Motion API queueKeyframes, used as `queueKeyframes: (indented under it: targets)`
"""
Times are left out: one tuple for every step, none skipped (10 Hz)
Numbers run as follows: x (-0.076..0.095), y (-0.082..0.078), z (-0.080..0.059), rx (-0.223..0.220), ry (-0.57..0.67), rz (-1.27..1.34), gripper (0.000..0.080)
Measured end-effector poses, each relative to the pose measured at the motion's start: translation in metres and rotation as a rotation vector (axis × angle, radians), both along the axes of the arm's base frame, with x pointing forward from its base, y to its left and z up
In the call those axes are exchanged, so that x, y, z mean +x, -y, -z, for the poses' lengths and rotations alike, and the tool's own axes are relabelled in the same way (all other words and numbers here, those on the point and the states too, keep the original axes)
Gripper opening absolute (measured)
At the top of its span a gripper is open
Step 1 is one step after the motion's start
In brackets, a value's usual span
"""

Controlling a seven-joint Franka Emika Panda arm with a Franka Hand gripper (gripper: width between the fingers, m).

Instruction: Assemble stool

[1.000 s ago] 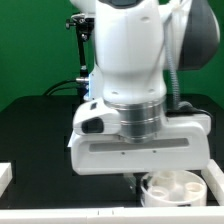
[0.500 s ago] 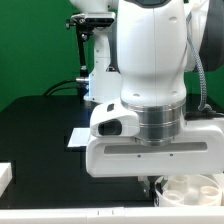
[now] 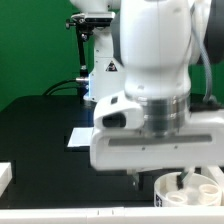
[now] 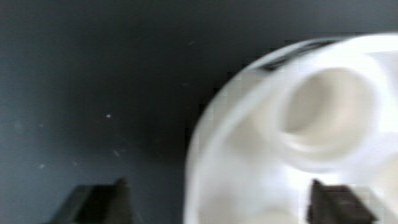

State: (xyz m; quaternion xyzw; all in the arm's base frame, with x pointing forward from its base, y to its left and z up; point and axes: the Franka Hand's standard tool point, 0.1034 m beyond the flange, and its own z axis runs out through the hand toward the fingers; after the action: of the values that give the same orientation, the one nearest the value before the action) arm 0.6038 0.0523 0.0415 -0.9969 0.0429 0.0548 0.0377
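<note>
The round white stool seat [image 3: 192, 190] lies on the black table at the lower right of the exterior view, directly under my hand. In the wrist view the seat [image 4: 302, 110] fills much of the picture, with a round socket showing inside it. My gripper [image 3: 160, 182] is open just above it. In the wrist view the gripper [image 4: 214, 205] straddles the seat's rim, one fingertip [image 4: 100, 205] over bare table outside the rim and the other over the seat. Nothing is held. No legs are in view.
The marker board [image 3: 78, 138] lies flat on the black table toward the exterior view's left. A white block [image 3: 5, 175] sits at the left edge and a white strip [image 3: 90, 216] runs along the front edge. The arm's base and a green backdrop stand behind.
The hand has moved toward the exterior view's right, and the seat now sits further right than a second ago. In the last half second the hand rose slightly.
</note>
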Motion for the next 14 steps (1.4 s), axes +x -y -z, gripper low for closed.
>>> queueKeyframes:
  targets:
    - [-0.006,-0.005,-0.008,0.004,0.0,0.003,0.0614]
    - [-0.011,-0.011,-0.011,0.005,0.002,0.006,0.0638]
    - [-0.012,-0.011,-0.009,0.004,0.0,0.001,0.0638]
    - [-0.012,-0.01,-0.008,0.004,-0.002,0.002,0.0648]
    - [-0.013,-0.013,-0.006,0.003,-0.001,-0.003,0.0648]
    - [-0.017,-0.022,-0.001,0.003,-0.008,-0.014,0.0649]
    - [-0.021,-0.036,-0.003,-0.005,-0.011,-0.026,0.0649]
    - [-0.032,-0.049,-0.006,-0.002,-0.021,-0.044,0.0649]
    - [-0.041,-0.057,-0.008,-0.002,-0.026,-0.058,0.0649]
    - [-0.04,-0.055,-0.007,-0.003,-0.026,-0.056,0.0649]
    - [-0.04,-0.054,-0.007,-0.003,-0.027,-0.055,0.0649]
    - [-0.041,-0.056,-0.008,-0.004,-0.024,-0.047,0.0649]
    - [-0.046,-0.061,-0.013,-0.006,0.0,-0.049,0.0649]
    - [-0.067,-0.069,-0.014,-0.008,0.022,-0.067,0.0649]
